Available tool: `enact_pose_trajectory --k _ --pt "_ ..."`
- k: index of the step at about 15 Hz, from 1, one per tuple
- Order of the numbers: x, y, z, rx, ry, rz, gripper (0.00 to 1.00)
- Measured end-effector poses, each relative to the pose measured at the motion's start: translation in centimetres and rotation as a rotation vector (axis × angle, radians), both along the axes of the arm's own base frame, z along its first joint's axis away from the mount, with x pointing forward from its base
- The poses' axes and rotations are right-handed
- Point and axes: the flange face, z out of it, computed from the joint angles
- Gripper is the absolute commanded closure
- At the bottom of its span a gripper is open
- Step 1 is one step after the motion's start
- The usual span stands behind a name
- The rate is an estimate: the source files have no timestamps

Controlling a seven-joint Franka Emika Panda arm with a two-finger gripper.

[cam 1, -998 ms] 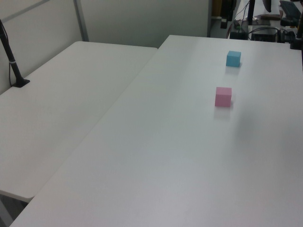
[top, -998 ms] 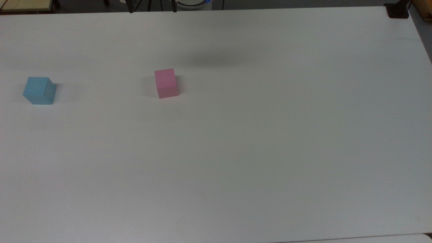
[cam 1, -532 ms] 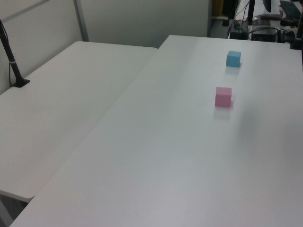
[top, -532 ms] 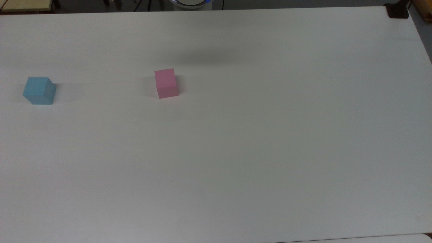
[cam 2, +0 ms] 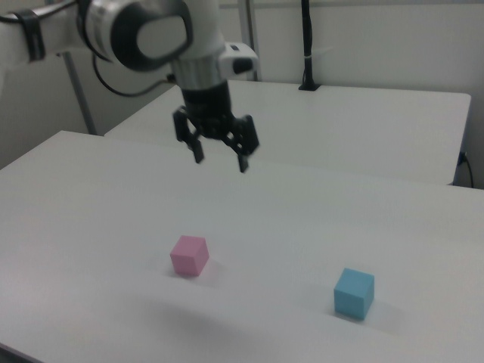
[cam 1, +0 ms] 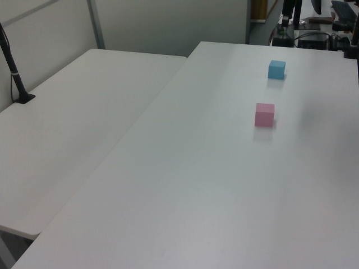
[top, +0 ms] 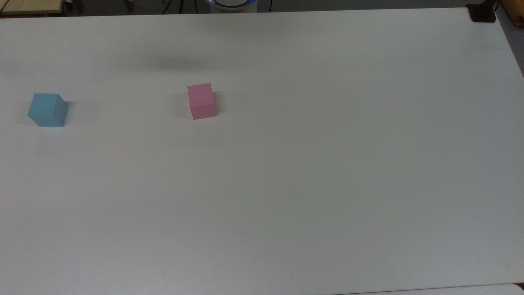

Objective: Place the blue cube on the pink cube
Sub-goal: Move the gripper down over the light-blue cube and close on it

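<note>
Step in hand, as judged: approach, nothing yet grasped. In the right view, left to right: the pincer (cam 2: 220, 156) hangs high over the desk (cam 2: 91, 197), fingers apart and empty; the pink cube (cam 2: 189, 255) sits below and slightly to the right view's left of it; the blue cube (cam 2: 354, 293) rests well apart to the right view's right. Next move, as judged: travel over the blue cube, descend, square the fingers to its flat faces. Surface: plain white matte desk. Room: a second white table (cam 2: 363, 121) behind, a black post (cam 2: 306, 45), pale walls.
</note>
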Motion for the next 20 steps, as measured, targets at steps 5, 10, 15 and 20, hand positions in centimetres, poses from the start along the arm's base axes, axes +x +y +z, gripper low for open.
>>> enact_pose_trajectory --k 5,10,15,20 --pt "0.0 -6.6 -6.6 -0.030 -0.020 -0.058 0.00" --pt "-0.9 -12.6 -10.6 -0.061 -0.002 -0.066 0.00" --pt "-0.7 -16.5 -14.3 -0.095 -0.009 -0.116 0.00" --pt "1.5 -17.7 -18.5 -0.125 -0.006 -0.116 0.00"
